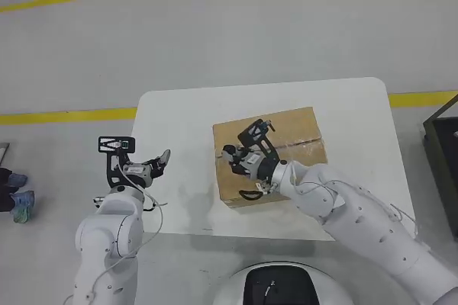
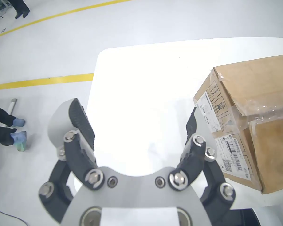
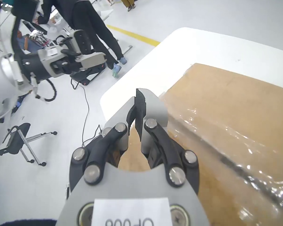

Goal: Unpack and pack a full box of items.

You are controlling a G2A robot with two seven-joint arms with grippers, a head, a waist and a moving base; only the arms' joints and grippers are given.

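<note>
A closed cardboard box (image 1: pixel 278 152) sits mid-table, its top seam sealed with clear tape (image 3: pixel 228 139). My right gripper (image 1: pixel 230 158) hovers over the box's left top edge, at the tape's end. In the right wrist view its fingers (image 3: pixel 139 101) are pressed together, and I see nothing between them. My left gripper (image 1: pixel 162 161) hangs at the table's left edge, apart from the box. It stands open (image 2: pixel 135 115) with bare white table between its pads, and the labelled side of the box (image 2: pixel 226 128) lies off to one side.
The white table (image 1: pixel 175 122) has free room left of and behind the box. A dark crate (image 1: pixel 452 175) stands on the floor to the right. A person's feet (image 1: pixel 19 204) are on the floor at the left, on the near side of a yellow floor line (image 1: pixel 61 117).
</note>
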